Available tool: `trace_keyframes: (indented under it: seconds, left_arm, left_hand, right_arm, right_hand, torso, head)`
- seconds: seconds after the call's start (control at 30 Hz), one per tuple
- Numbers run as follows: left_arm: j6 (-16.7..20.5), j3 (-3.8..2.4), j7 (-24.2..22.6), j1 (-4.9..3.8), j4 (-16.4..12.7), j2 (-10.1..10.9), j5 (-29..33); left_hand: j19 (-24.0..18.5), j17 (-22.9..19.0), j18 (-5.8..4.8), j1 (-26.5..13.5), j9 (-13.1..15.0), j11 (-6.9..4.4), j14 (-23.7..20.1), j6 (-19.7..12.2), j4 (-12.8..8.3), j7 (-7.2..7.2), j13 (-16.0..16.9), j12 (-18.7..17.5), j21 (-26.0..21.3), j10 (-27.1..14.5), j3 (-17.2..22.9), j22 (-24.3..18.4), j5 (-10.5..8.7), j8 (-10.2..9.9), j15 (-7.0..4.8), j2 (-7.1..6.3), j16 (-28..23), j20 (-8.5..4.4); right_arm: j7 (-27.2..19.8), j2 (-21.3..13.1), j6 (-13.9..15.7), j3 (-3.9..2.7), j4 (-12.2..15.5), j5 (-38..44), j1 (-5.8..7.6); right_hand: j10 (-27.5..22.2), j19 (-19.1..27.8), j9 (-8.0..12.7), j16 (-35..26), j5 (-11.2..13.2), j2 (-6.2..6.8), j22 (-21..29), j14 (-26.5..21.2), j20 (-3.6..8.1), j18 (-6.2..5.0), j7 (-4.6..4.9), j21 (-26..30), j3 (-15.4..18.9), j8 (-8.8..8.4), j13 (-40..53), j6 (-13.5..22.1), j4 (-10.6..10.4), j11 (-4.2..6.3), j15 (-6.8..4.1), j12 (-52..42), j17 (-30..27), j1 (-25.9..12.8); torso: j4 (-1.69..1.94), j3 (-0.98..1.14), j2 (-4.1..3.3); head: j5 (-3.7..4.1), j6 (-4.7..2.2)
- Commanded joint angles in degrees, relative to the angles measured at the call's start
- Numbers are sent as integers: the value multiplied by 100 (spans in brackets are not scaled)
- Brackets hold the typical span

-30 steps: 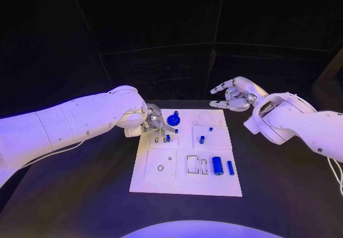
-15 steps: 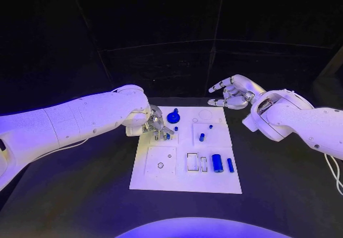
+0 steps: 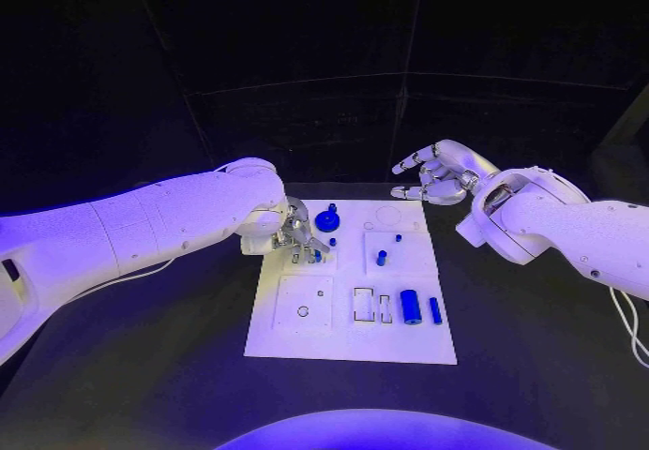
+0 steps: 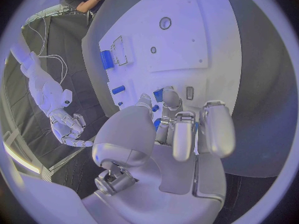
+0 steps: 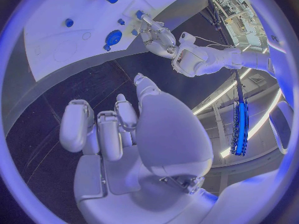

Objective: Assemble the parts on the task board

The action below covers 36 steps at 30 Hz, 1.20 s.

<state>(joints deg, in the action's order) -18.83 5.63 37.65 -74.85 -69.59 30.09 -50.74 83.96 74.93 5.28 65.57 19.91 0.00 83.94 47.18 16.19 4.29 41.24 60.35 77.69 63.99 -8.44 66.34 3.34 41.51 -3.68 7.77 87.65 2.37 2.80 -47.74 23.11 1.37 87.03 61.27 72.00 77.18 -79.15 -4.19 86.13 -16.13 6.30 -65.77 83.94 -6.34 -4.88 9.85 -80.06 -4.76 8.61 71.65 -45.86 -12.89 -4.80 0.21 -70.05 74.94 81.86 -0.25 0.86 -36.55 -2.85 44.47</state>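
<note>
The left robot hand has its fingertips at a small blue peg over the task board's upper left corner on the desk, a light, stiff, probably slippery part best held by its sides, while the right robot hand hovers spread beyond the board.

The left hand covers the far left corner of the board in the head view, and its fingertips hide whatever lies beneath them there. In the left wrist view a small blue part sits at those fingertips, mostly covered; whether it is pinched or only touched cannot be told. The small parts near the board's middle are too small for their shape to be made out. The right hand hangs beyond the board's far edge; its palm side is turned away.
</note>
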Motion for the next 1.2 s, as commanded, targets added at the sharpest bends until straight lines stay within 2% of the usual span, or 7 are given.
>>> trace_keyframes:
  seconds: [0.03,0.3,0.6,0.8,1.2]
  left_arm:
    - [11,-2,32,-13,22,-27,-40]
    - [38,-2,25,-14,119,-94,-40]
    - [-105,-2,59,-15,267,-193,-100]
    - [-160,-3,65,-15,336,-238,-144]
    - [-252,-3,78,-15,485,-351,-157]
  left_hand:
    - [68,1102,-114,57,10,-3,506,-31,-40,-7,18,42,30,18,5,-1,-6,37,-34,-18,7,-42]
    - [69,1105,-117,62,20,-5,507,-31,-39,-9,77,85,38,47,10,14,-7,57,-35,-11,9,-42]
    - [72,1100,-122,90,49,-11,505,-32,-46,-18,113,129,59,63,28,53,-7,114,-39,5,6,-43]
    - [74,1103,-124,100,56,-13,506,-33,-52,-20,125,141,68,67,33,69,-7,128,-40,7,7,-44]
    - [77,1110,-129,135,74,-18,508,-44,-71,-24,141,163,86,71,49,101,-6,161,-43,10,11,-46]
  right_arm:
    - [-11,17,-52,-6,-8,3,12]
    - [-9,46,-81,-5,-32,3,12]
    - [3,85,-116,-5,-62,1,12]
    - [21,123,-141,-4,-88,0,11]
    - [35,163,-187,-4,-113,-1,11]
  right_hand:
    - [11,36,3,-24,-15,-60,10,420,12,18,5,36,26,39,4,-51,-4,12,-3,-27,708,-24]
    - [10,37,3,-25,-16,-61,13,419,12,17,5,38,27,41,3,-53,-5,13,-3,-25,706,-26]
    - [7,41,3,-30,-23,-67,23,418,14,15,3,43,32,49,-1,-62,-9,15,-5,-23,699,-34]
    - [4,43,3,-33,-26,-70,26,417,14,15,2,44,32,51,-5,-64,-9,15,-5,-18,693,-35]
    - [2,49,4,-37,-40,-86,41,415,16,12,0,52,28,58,-6,-69,-7,18,-7,-18,687,-30]
  torso:
    - [-2,-1,1]
    - [-3,4,-4]
    - [-3,-5,-6]
    - [3,3,-2]
    - [-2,2,-5]
  head:
    - [-1,5]
    - [2,5]
    - [-6,24]
    - [-7,36]
    - [-7,53]
